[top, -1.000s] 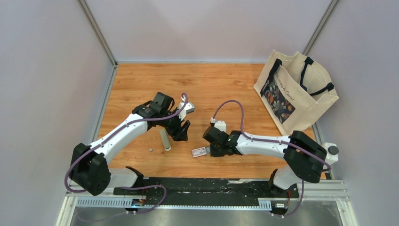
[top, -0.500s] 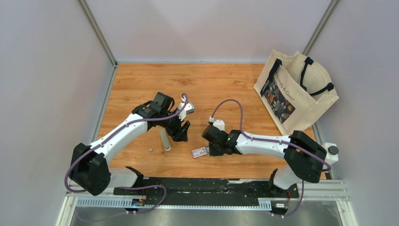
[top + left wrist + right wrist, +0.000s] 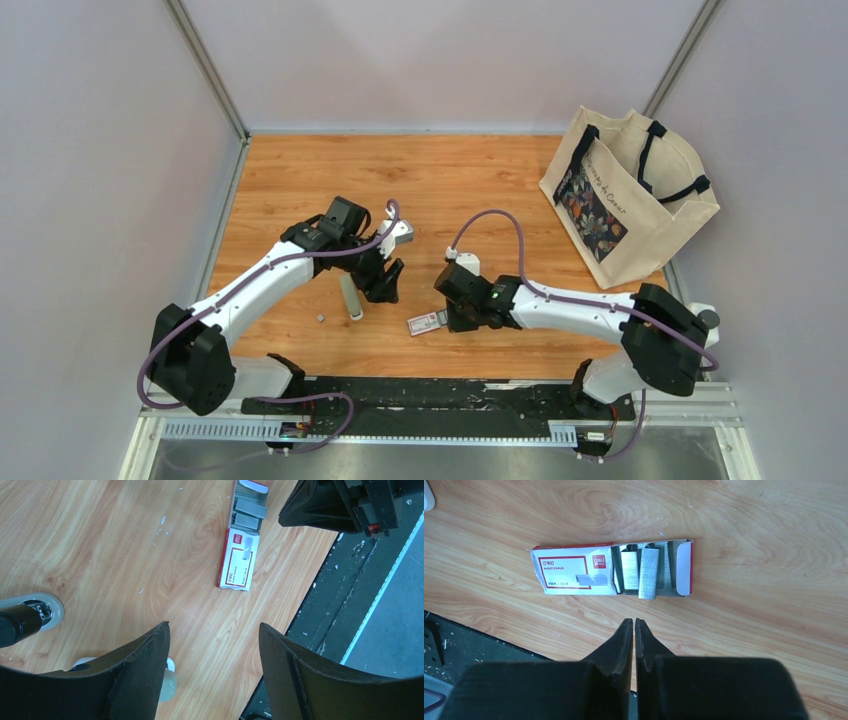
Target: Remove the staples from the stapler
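Observation:
The pale grey stapler (image 3: 350, 297) lies on the wooden table. A tiny grey staple bit (image 3: 319, 317) lies just left of it. My left gripper (image 3: 386, 279) hangs open and empty just right of the stapler; in the left wrist view (image 3: 213, 626) a pale stapler end (image 3: 168, 684) peeks past the left finger. My right gripper (image 3: 449, 318) is shut and empty, its tips (image 3: 634, 622) just short of a red-and-white box (image 3: 574, 572). The box's open tray holds grey staple strips (image 3: 644, 570), which also show in the left wrist view (image 3: 248, 515).
A cream tote bag (image 3: 630, 190) with a dark flower print stands at the back right. The black base rail (image 3: 440, 395) runs along the table's near edge, close to the red-and-white box (image 3: 425, 323). Grey walls enclose the table.
The right arm's elbow has swung a little to the right; its gripper stays by the box. The left arm and the stapler have barely moved.

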